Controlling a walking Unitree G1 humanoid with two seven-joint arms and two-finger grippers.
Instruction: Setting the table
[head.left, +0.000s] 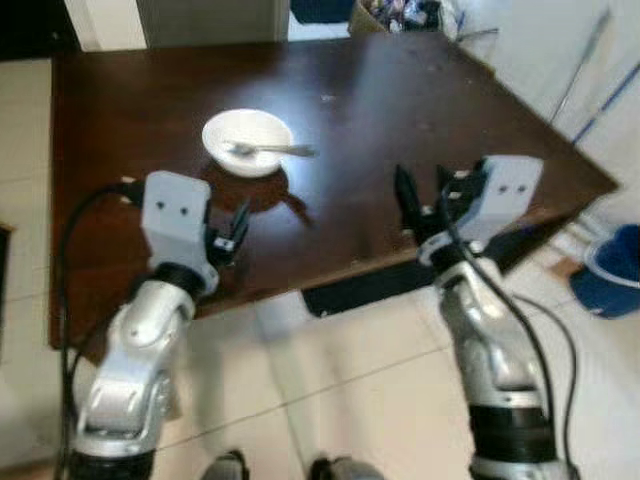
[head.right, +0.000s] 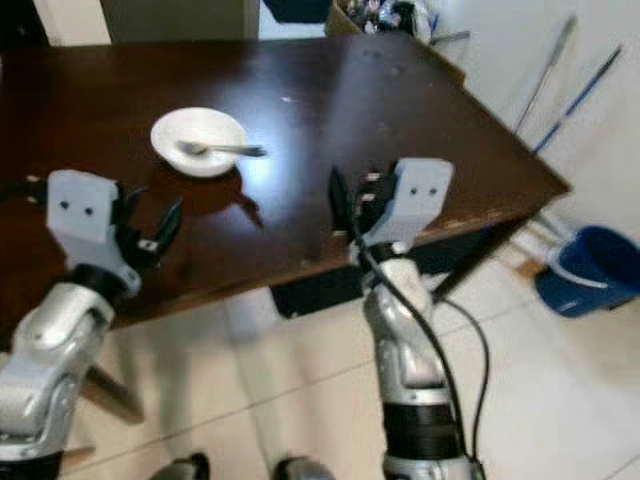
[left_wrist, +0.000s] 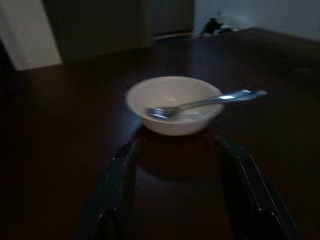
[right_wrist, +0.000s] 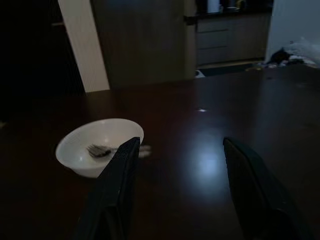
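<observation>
End effectors (head.left: 232, 232) before forked bowl (head.left: 247, 141)

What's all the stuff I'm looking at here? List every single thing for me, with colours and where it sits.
table: one, dark brown wood, in front of the robot
bowl: one, white, on the table ahead of the left gripper
fork: one, silver, tines in the bowl, handle over the rim
bucket: one, blue, on the tiled floor at the right
left gripper: black fingers open, over the table's near edge
right gripper: black fingers open, over the table's near edge
</observation>
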